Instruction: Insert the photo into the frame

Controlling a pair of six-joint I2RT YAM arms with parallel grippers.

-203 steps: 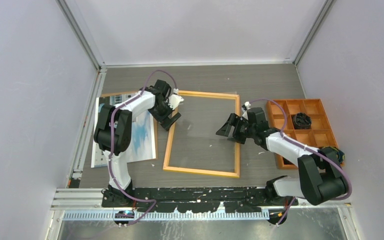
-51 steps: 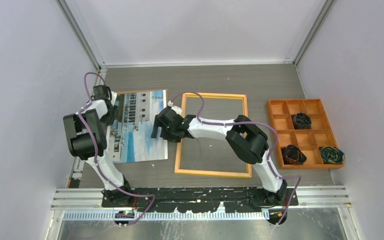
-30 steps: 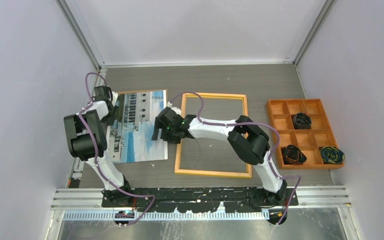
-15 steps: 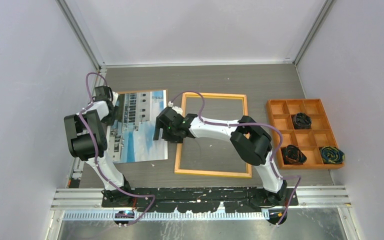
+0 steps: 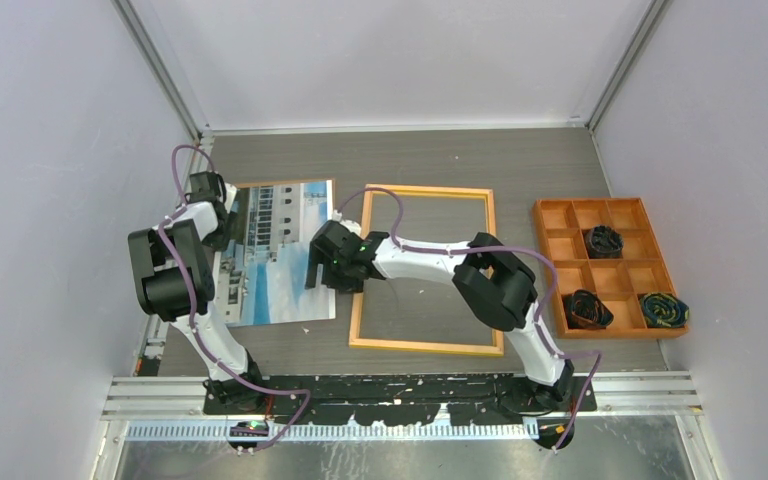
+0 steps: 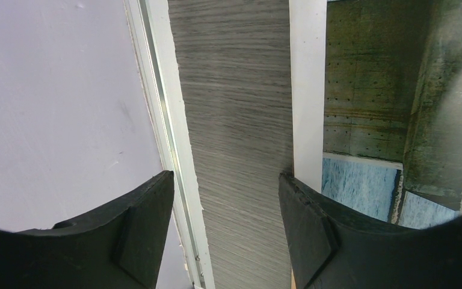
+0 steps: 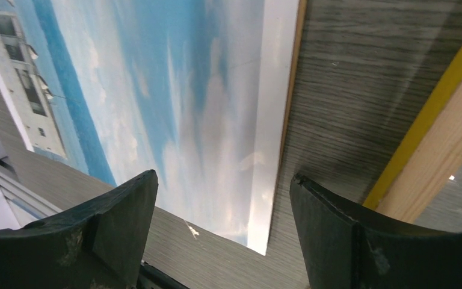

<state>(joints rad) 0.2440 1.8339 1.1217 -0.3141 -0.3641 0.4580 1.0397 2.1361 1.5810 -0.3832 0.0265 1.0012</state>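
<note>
Right gripper: jaws spread wide, nothing between them, left of centre in the overhead view, above the right margin of the photo. From the wrist view, straddling the photo's white right border near a corner. Touching the print or just above it, cannot tell. Thin brown edge peeking out beside that border, too slim to identify.

Left gripper: mostly buried under its own arm from above, at the upper left of the photo. From its wrist view, parted and empty, one finger toward the wall rail, the other over the photo's white left border. Contact not clear.

Photo flat on the table, picture side up, left of the frame and outside it, with a narrow strip of table between. Left part of the print hidden by the left arm.

Frame lying flat at centre, its left rail partly covered by the right arm. Orange tray at far right, holding three dark bundles too small to make out.
</note>
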